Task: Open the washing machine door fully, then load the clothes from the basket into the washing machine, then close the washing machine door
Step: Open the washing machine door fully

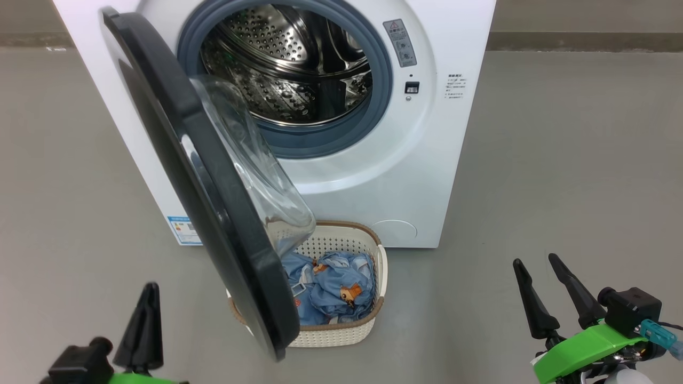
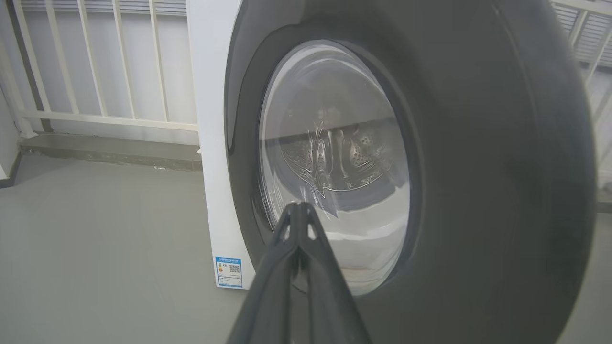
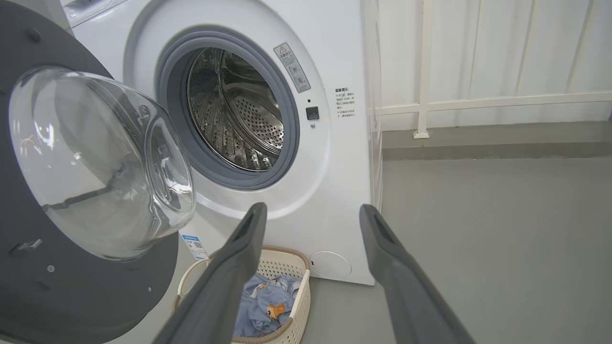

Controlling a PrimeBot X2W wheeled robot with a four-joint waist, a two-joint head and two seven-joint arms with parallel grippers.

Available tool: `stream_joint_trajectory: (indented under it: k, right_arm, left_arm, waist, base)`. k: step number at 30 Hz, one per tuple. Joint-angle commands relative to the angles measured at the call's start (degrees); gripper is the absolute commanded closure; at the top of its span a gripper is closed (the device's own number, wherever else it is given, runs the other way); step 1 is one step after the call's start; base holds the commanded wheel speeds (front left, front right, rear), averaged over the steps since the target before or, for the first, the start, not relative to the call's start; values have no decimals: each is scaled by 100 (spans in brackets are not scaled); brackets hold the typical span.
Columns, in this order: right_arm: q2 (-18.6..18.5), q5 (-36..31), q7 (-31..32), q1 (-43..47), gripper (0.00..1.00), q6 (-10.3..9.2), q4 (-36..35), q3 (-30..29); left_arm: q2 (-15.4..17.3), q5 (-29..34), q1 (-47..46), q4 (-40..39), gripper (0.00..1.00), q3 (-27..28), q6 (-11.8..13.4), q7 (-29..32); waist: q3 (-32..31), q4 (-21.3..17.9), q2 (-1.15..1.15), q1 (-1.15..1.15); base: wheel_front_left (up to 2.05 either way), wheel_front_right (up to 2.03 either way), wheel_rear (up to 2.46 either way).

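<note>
While the left gripper (image 1: 151,290) sits with its two dark fingers pressed flat together and nothing between them, the right gripper (image 1: 535,261) has its fingers spread wide and is also empty.

Ahead of the left gripper and a little to its right stands the washing machine door (image 1: 160,106), swung well out from the machine with its free edge toward the robot. In the left wrist view the closed fingers (image 2: 299,224) point straight at the outer side of the door's glass window (image 2: 334,157), with the black ring around it. In the head view there is bare floor (image 1: 80,186) between that gripper and the door.

Ahead of the right gripper and off to its left sits the basket (image 1: 341,333), on the floor against the foot of the washing machine (image 1: 405,176). The door hangs over the basket's far side from that gripper. The clothes (image 1: 336,288) lie bunched inside the basket. Past the basket, higher up, the steel drum (image 1: 288,64) is open to view and holds no clothes. In the right wrist view the basket shows beside that gripper's left finger (image 3: 239,258).
</note>
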Motion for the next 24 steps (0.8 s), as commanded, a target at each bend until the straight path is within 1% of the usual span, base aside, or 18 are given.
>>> stream_joint_trajectory:
  k: [1, 7, 14, 16, 19, 22, 24]
  right_arm:
    - [-34, -57, -70, -79, 0, 9, -131, 131]
    - [-17, -54, -70, -69, 0, 9, -161, 104]
    - [13, -61, -70, -74, 0, 9, -183, 86]
    - [33, -59, -70, -87, 0, 9, -186, 111]
    - [67, -46, -70, -102, 0, 9, -188, 153]
    - [97, -30, -70, -122, 0, 9, -176, 187]
    - [118, -28, -70, -141, 0, 9, -168, 228]
  left_arm:
    - [85, 17, -314, -216, 100, 182, -15, -38]
    - [-1, 111, -414, -1121, 100, 132, -15, -38]
    - [-53, 242, -494, -2161, 100, -325, -15, -38]
    - [-47, 275, -523, -2381, 100, -511, -15, -38]
    - [-12, 255, -538, -2602, 100, -982, -15, -37]
    - [-6, 162, -541, -2652, 100, -1463, -15, 41]
    - [-19, 61, -515, -2544, 100, -1724, -15, 107]
  waist:
    - [1, 6, 0, 0]
    - [-4, 45, 0, 0]
    - [-20, 23, 0, 0]
    - [-17, -11, 0, 0]
    - [-1, -83, 0, 0]
    - [23, -157, 0, 0]
    - [46, -222, 0, 0]
  base:
    - [0, 0, 0]
    - [0, 0, 0]
    - [0, 0, 0]
    - [0, 0, 0]
    - [0, 0, 0]
    - [0, 0, 0]
    - [0, 0, 0]
